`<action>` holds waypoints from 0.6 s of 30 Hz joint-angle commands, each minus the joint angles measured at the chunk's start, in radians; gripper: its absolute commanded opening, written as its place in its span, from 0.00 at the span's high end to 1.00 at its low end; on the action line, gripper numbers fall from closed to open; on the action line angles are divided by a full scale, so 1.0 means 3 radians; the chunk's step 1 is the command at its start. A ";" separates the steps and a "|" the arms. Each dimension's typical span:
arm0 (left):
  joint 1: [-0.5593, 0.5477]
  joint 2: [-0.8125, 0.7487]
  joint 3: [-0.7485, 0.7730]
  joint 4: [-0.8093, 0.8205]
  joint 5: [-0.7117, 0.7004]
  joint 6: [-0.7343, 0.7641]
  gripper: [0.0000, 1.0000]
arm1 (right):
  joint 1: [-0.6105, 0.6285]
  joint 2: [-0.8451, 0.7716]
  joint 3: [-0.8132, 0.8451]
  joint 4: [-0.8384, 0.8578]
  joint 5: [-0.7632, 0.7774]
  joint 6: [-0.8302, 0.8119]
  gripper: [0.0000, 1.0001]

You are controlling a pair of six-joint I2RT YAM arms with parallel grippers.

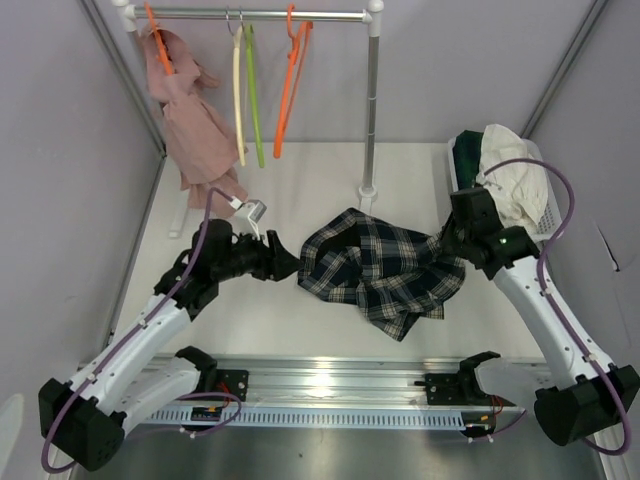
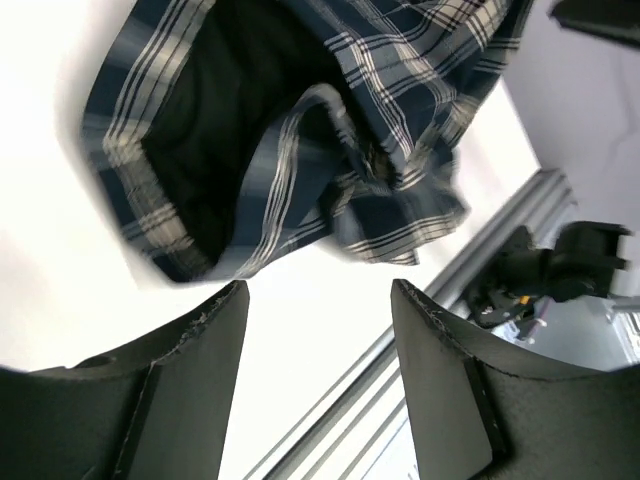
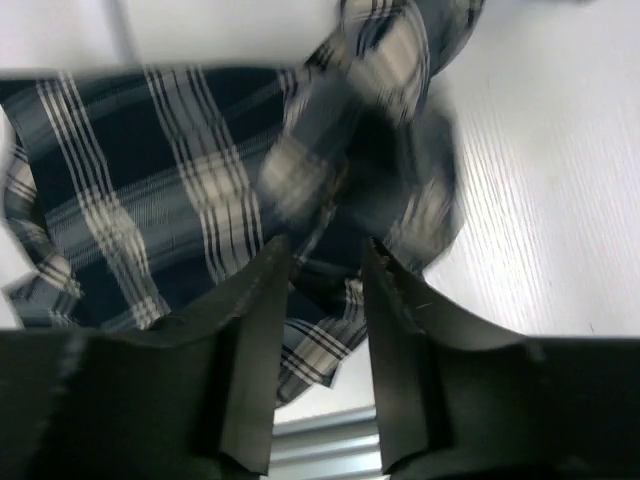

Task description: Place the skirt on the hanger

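My left gripper [image 1: 288, 262] gapes empty at the crumpled plaid skirt's [image 1: 375, 265] left edge. My right gripper [image 1: 447, 244] is part open above its right hem, with bare white table [image 1: 300, 190] beyond.

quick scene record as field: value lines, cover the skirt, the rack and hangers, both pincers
skirt: plaid skirt, crumpled on the table, on no hanger
rack: rail carries a cream hanger, green hanger and orange hanger, all bare; a pink garment hangs at its left end
left pincer: open, at the skirt's left edge, gripping nothing
right pincer: narrow gap, at the skirt's right edge; grip unclear
basket: far right, white cloth inside
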 commanded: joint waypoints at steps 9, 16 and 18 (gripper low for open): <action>-0.0036 0.0610 -0.0318 0.0814 -0.0733 -0.0528 0.36 | 0.0808 0.0175 0.0125 0.0137 0.0258 0.0385 0.36; -0.0031 0.1324 -0.0032 0.0948 -0.1096 -0.0615 0.36 | 0.1581 0.1019 0.0463 0.0199 0.0535 0.0554 0.36; -0.0020 0.1489 0.0070 0.0953 -0.1153 -0.0610 0.36 | 0.1689 0.1198 0.0499 0.0229 0.0535 0.0559 0.36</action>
